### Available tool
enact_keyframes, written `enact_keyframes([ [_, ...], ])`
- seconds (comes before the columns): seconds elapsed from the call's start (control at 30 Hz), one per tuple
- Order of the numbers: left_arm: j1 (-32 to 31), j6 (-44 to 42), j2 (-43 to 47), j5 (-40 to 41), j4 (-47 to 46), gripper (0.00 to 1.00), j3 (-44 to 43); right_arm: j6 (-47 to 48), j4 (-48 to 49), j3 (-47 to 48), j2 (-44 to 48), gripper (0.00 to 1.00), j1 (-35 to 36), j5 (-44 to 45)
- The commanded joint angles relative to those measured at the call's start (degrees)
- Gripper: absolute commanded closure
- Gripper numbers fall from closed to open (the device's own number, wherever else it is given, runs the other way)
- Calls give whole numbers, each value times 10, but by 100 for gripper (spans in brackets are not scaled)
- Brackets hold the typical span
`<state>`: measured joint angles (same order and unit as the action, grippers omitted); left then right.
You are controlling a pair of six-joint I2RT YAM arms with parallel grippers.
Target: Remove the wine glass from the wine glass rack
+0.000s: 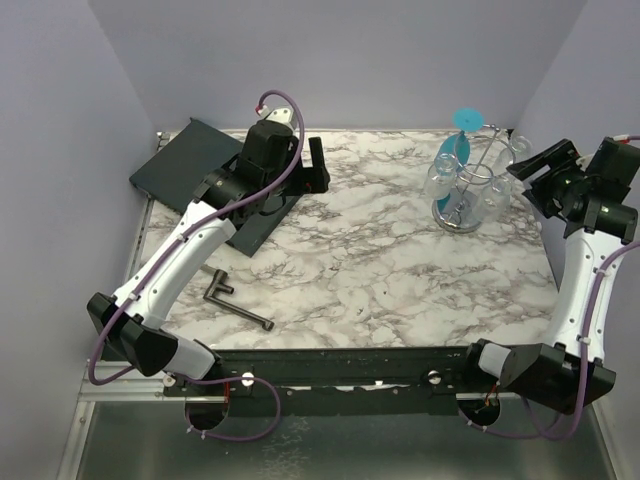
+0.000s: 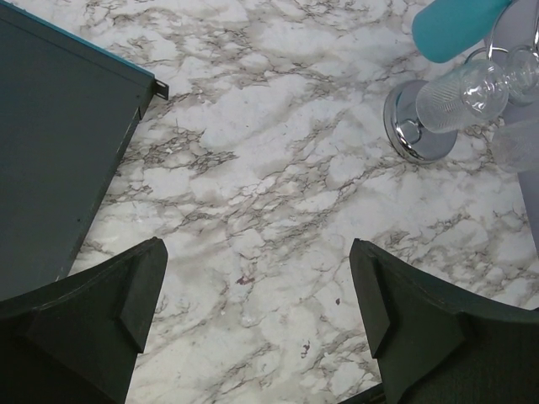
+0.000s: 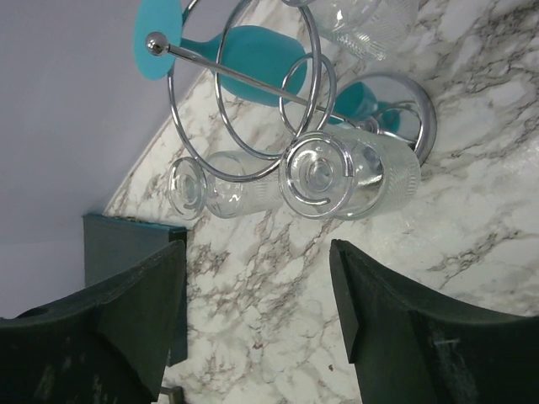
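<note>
The chrome wine glass rack (image 1: 478, 168) stands at the far right of the marble table on a round mirror base (image 2: 410, 135). A teal wine glass (image 1: 455, 145) and several clear wine glasses (image 1: 440, 180) hang upside down from its wire loops. In the right wrist view the rack's post (image 3: 244, 78), the teal glass (image 3: 253, 55) and a ribbed clear glass (image 3: 354, 172) are just ahead of my right gripper (image 3: 257, 311). That gripper is open and empty, close to the rack's right side (image 1: 522, 175). My left gripper (image 2: 257, 320) is open and empty over the table at the far left-centre (image 1: 312, 172).
A dark flat panel (image 1: 190, 160) lies at the far left and shows in the left wrist view (image 2: 50, 135). A dark T-shaped metal tool (image 1: 235, 297) lies on the marble (image 1: 380, 270) near the left arm. Purple walls close in the back and sides.
</note>
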<state>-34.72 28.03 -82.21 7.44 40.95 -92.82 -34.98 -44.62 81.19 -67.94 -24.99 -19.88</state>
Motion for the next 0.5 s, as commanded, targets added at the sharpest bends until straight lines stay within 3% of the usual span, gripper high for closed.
enact_keyframes([
  [0.0,4,11,25,-19,-31,1,20,-25,21,-20,-20,29,-5,15],
  [0.17,4,12,28,-22,-38,1,28,-30,45,-34,-36,35,-4,55],
  [0.47,6,7,32,-23,-41,1,28,-56,82,-73,-60,39,-4,38],
])
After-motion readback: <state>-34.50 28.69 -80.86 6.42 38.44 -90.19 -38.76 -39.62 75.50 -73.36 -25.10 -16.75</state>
